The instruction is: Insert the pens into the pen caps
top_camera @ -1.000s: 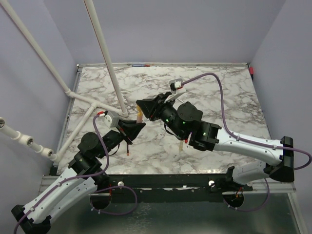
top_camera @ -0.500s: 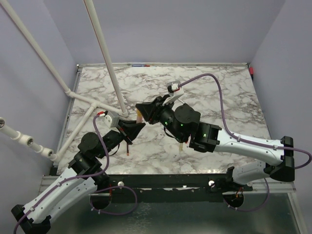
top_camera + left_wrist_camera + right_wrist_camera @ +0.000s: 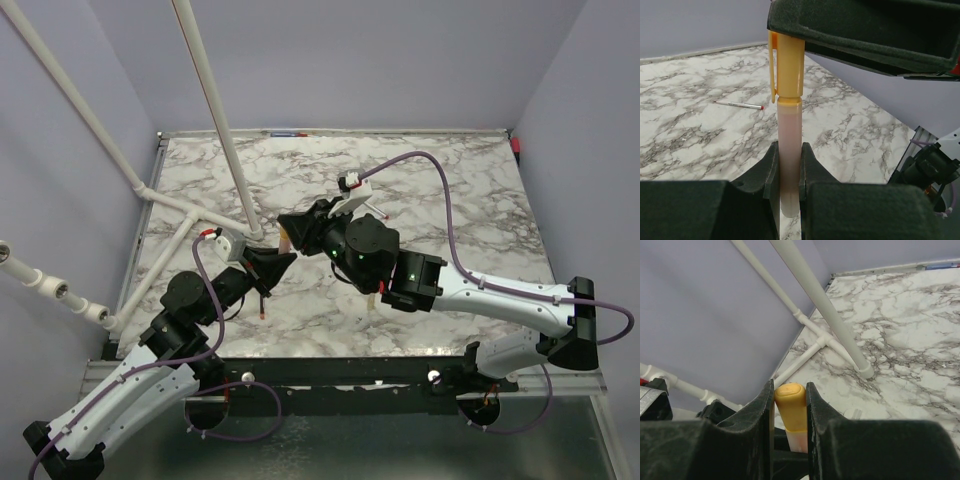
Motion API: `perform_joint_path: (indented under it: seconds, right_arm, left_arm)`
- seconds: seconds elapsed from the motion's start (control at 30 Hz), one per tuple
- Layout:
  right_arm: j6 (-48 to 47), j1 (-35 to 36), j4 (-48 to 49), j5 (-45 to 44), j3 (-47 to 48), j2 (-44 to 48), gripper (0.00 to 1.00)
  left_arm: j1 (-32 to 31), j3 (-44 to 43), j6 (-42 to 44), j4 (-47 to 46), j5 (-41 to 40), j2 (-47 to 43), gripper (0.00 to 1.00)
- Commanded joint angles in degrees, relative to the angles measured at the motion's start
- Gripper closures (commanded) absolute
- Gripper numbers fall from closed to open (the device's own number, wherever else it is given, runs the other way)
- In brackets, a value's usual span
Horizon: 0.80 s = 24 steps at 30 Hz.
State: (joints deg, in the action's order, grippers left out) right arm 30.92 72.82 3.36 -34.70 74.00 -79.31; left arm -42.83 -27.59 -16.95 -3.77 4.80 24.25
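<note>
A whitish-pink pen (image 3: 789, 130) stands upright between my left gripper's (image 3: 788, 152) fingers, which are shut on its lower barrel. A yellow-orange pen cap (image 3: 790, 65) with a clip sits over the pen's upper end. My right gripper (image 3: 790, 392) is shut on that pen cap (image 3: 791, 407), and the pale barrel (image 3: 797, 441) shows just below it. In the top view the two grippers meet tip to tip over the table's left middle, left gripper (image 3: 276, 262) below, right gripper (image 3: 291, 226) above, with the pen (image 3: 287, 243) between them.
A thin pen with a red tip (image 3: 738, 104) lies on the marble table (image 3: 470, 210) behind the right arm. A red pen (image 3: 261, 303) lies near the left arm, and a yellowish one (image 3: 372, 298) under the right arm. White pipes (image 3: 215, 110) rise at the left.
My right arm has shifted slightly left, bringing its wrist nearer the left gripper. The left arm has not moved, and both grips are unchanged.
</note>
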Motion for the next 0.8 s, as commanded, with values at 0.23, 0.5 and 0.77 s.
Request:
perform_joint_path:
  seconds: [0.23, 0.5, 0.77]
  right_arm:
    - [3.8, 1.1, -2.3, 2.6, -0.6, -0.1, 0.95]
    - [3.6, 1.4, -2.8, 3.9, -0.7, 0.2, 0.86]
    - [2.5, 2.1, -2.2, 4.5, -1.0, 0.3, 0.65]
  left_arm:
    - [0.0, -0.1, 0.6, -2.7, -1.5, -1.1, 1.00]
    - [0.0, -0.2, 0.7, -2.7, -1.6, -1.0, 1.00]
    - [0.0, -0.2, 0.7, -2.8, -1.5, -0.7, 1.00]
